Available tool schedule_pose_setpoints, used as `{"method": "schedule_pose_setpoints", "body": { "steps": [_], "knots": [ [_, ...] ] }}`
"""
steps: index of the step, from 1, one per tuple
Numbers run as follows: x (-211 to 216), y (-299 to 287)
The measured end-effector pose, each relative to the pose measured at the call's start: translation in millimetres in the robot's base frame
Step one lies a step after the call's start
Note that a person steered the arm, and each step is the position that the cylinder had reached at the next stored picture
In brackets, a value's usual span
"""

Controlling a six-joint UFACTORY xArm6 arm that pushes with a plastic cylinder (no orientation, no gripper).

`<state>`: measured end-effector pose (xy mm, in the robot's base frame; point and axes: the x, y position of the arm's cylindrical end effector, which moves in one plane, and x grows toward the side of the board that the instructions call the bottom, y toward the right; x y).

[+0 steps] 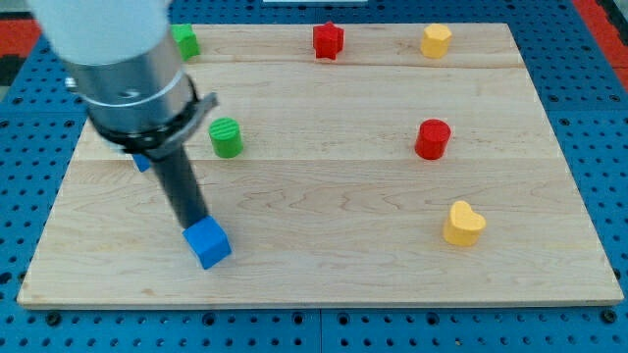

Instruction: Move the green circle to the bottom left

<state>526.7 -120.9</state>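
The green circle (pixel 226 136) stands on the wooden board (pixel 324 255) at the view's left of centre. My rod comes down from the grey arm at the upper left, and my tip (pixel 196 225) sits right at the top edge of a blue cube (pixel 207 242) near the view's bottom left. The tip is below and slightly left of the green circle, well apart from it.
A second green block (pixel 183 40) sits at the top left, partly behind the arm. A red star-like block (pixel 328 40) and a yellow block (pixel 436 40) sit along the top. A red cylinder (pixel 432 138) and a yellow heart (pixel 463 224) sit at the right. Another blue block (pixel 142 161) peeks out behind the arm.
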Motion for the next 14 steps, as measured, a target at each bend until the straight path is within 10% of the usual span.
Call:
{"method": "schedule_pose_setpoints", "body": {
  "steps": [7,11,14],
  "knots": [
    [-162,-3],
    [-132,-24],
    [0,-56]
  ]
}}
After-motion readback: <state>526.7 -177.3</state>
